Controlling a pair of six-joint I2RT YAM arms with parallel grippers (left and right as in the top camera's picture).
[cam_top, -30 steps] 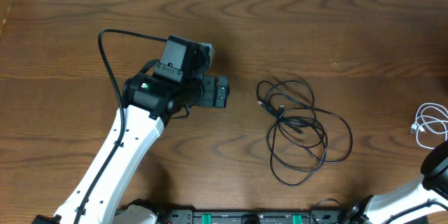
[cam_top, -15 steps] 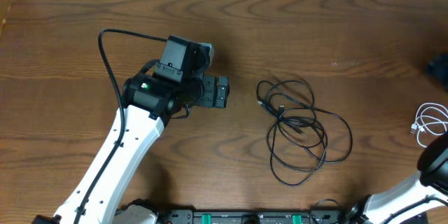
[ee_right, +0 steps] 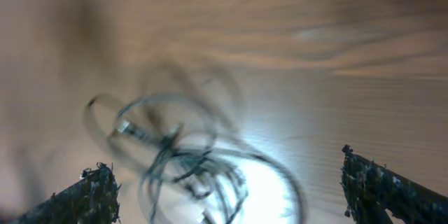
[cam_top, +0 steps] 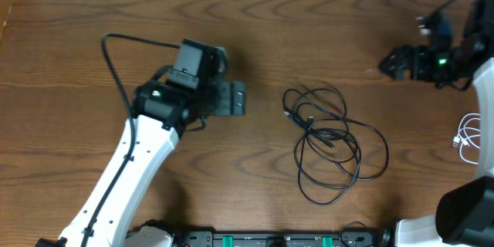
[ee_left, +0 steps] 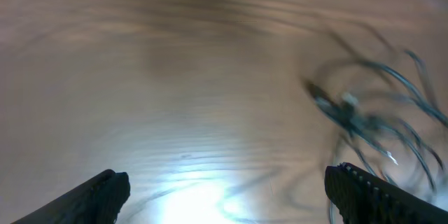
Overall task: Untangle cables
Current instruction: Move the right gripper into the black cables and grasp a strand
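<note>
Right now I have the two black cables (cam_top: 332, 143) lying in one tangled heap of overlapping loops a little right of the middle of the wooden table (cam_top: 309, 23), with a small plug end showing at the upper left of the heap. The white cable (cam_top: 469, 139) sits on its own at the far right edge, well apart from the black heap and partly cut off by the frame. My left gripper (cam_top: 235, 99) is to the left of the tangle, pointing towards it but not touching it, with bare wood between them. On its wrist camera the two dark fingers (ee_left: 105, 189) stand at opposite bottom corners, spread wide with nothing between them, and the tangle shows blurred off to the right. My right gripper (cam_top: 390, 63) is up near the far right of the table, pointing left, well clear of both the black heap and the white cable. Its wrist camera is smeared, but its fingers (ee_right: 91, 196) are likewise at the far corners, fully apart and empty, with the black loops lying on the wood beyond them, nearer the left fingertip.
</note>
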